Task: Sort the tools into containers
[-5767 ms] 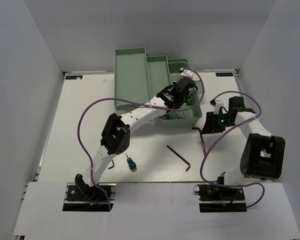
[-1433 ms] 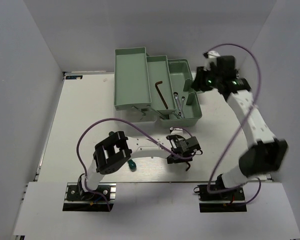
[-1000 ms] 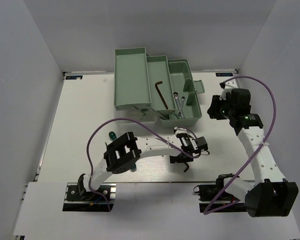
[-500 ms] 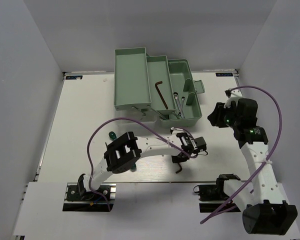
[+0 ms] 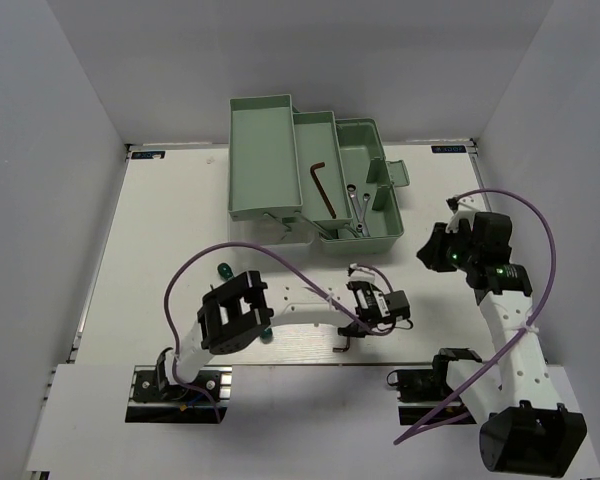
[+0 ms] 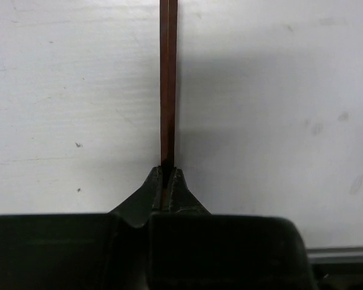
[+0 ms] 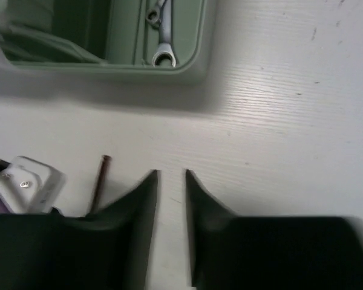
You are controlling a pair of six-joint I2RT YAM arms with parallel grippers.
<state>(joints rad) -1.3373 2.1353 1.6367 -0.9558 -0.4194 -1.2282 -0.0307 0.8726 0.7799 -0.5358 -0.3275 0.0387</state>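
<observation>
My left gripper [image 5: 357,327] is shut on a thin reddish-brown hex key [image 6: 168,84], near the table's front edge. In the top view the hex key [image 5: 346,343] pokes out below the fingers. My right gripper [image 7: 171,175] is open with nothing between its fingers, over bare table right of the toolbox [image 5: 263,160]. A second hex key [image 5: 320,186] lies in the middle tray, and two silver wrenches [image 5: 358,202] lie in the right compartment. One green-handled screwdriver [image 5: 223,270] lies on the table at the left. Another [image 5: 265,336] is partly hidden by my left arm.
The pale green toolbox stands open at the back centre with its tray stepped out. Purple cables loop above both arms. In the right wrist view the toolbox rim [image 7: 109,67], a wrench [image 7: 163,55] and the held hex key's end [image 7: 101,178] show.
My left gripper has shut on the hex key and drawn it toward the near edge. My right arm has risen beside the toolbox, its jaws narrowing slightly.
</observation>
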